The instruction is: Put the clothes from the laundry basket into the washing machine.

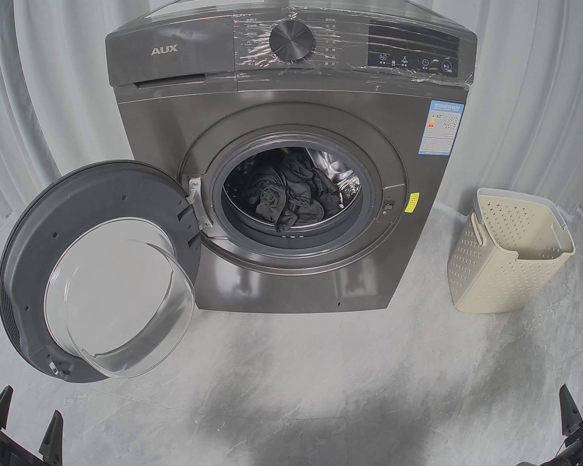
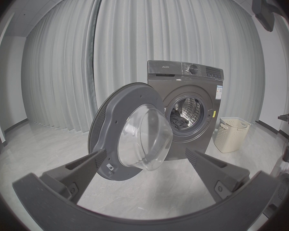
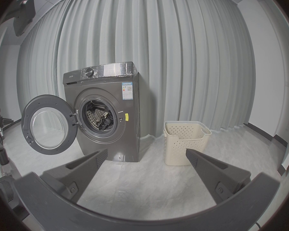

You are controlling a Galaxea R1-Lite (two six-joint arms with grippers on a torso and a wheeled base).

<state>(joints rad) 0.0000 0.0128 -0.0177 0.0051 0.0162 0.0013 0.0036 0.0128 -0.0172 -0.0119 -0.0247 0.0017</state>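
Washing machine (image 1: 291, 182) brushed grey metal; clothes (image 1: 285, 192) dark cloth; laundry basket (image 1: 508, 254) perforated cream plastic.

The head view's bottom edge cuts off the left gripper (image 1: 29, 409) and the right gripper (image 1: 581, 383), so just the finger ends are in frame. The clothes (image 1: 288, 192) in the drum (image 1: 335, 166) of the washing machine (image 1: 175, 53) are one dark heap. Single garments cannot be told apart, and the heap hides the drum's lower back. In the left wrist view the open door (image 2: 112, 119) covers the machine's lower left front. The floor of the laundry basket (image 3: 179, 151) is hidden behind its near wall.
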